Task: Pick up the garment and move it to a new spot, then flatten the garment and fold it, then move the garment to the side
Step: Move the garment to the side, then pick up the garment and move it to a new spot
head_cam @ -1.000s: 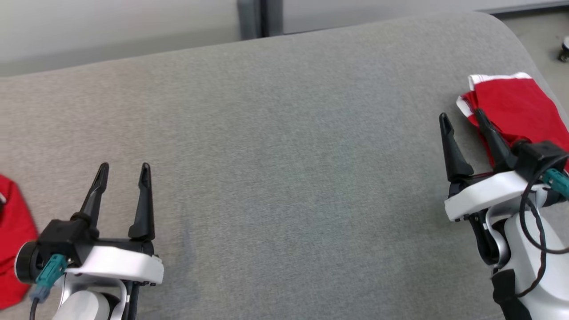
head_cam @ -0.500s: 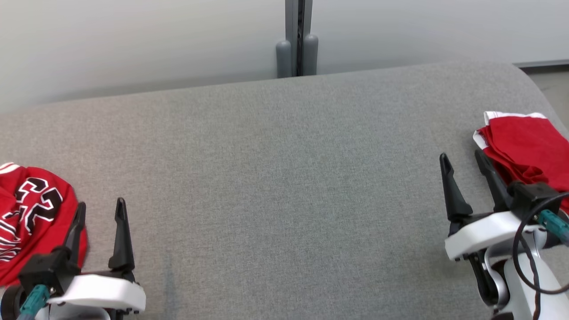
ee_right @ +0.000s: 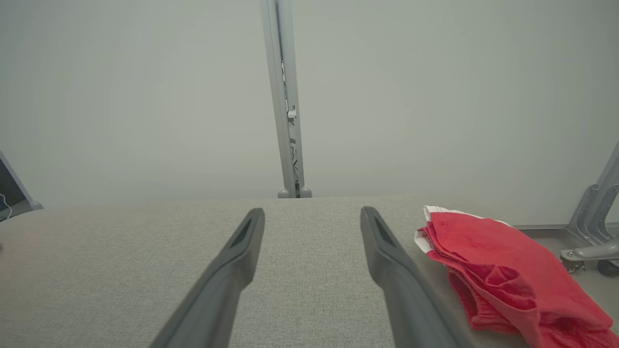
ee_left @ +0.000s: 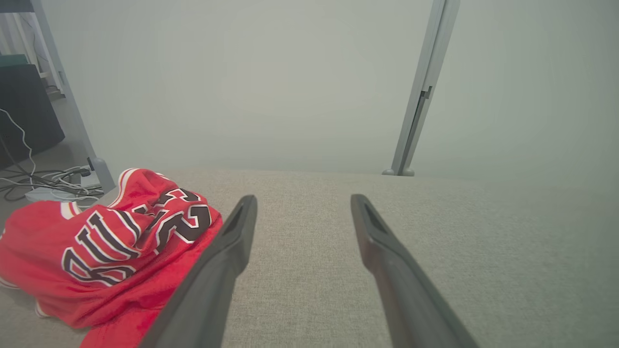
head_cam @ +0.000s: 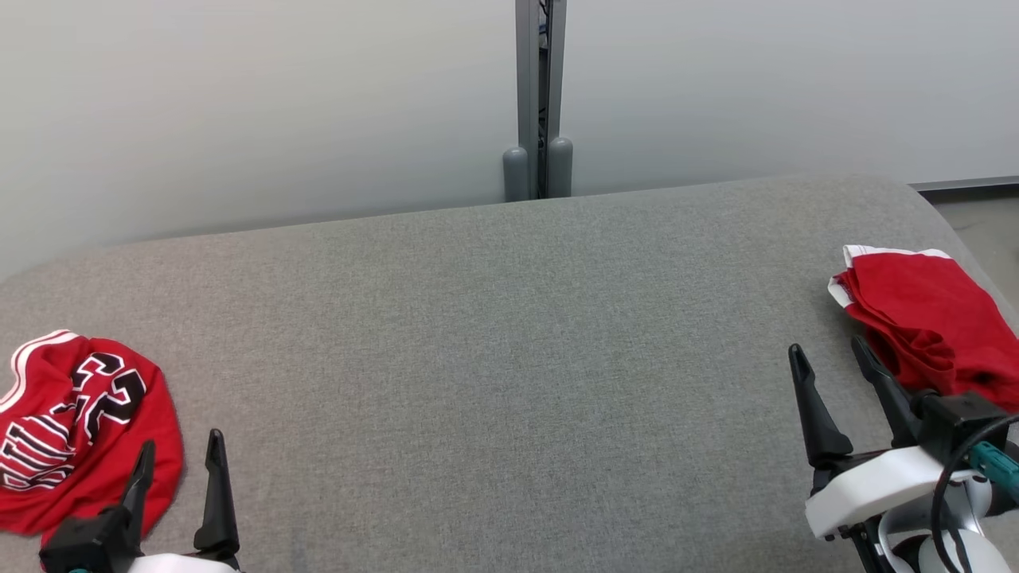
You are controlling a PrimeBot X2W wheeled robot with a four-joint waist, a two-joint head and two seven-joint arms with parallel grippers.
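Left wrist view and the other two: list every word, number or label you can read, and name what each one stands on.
"ULL": black letters edged in white on the crumpled red jersey; the rest of the word is lost in the folds.
"2": large black digit on the same jersey; the digit beside it is too creased to read.
Folded red garment: no text shows on it.

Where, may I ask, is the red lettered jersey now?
Head view: the crumpled red lettered jersey lies at the grey fabric table's left end, beside the left pincer.
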